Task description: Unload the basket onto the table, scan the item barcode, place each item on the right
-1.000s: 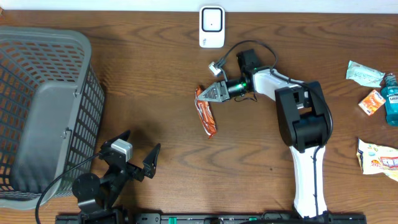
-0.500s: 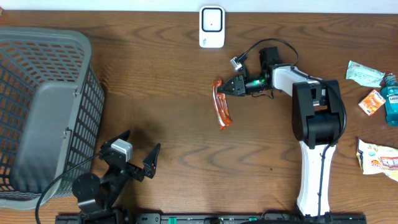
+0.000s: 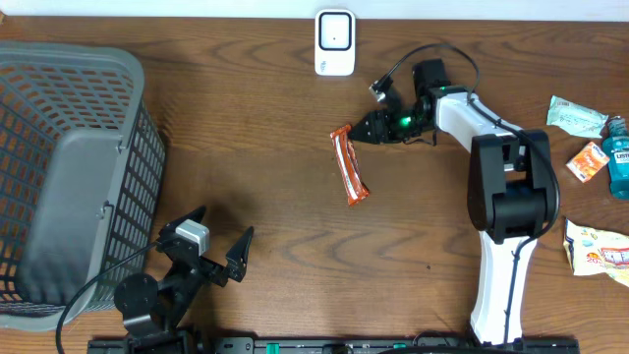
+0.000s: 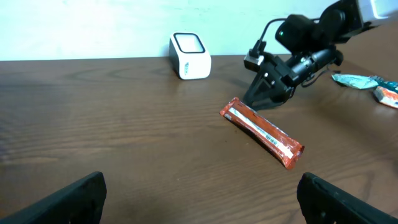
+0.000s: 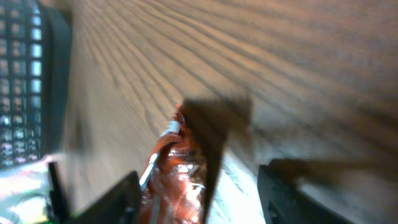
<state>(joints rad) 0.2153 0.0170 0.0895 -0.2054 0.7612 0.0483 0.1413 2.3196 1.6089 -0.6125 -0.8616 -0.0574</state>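
Snack bar [image 3: 350,165] lies just beside right pincer [image 3: 366,131].

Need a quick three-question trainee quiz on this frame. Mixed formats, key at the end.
1. True or false: the orange foil snack bar lies flat on the brown wooden table.
2. Which is nearest the bar? A: the grey plastic basket. B: the white box-shaped scanner. C: the blue bottle.
3. Fill in the blank: the right hand sits by the bar's upper end with its jaws ___.

Key: 1 true; 2 B; 3 open.
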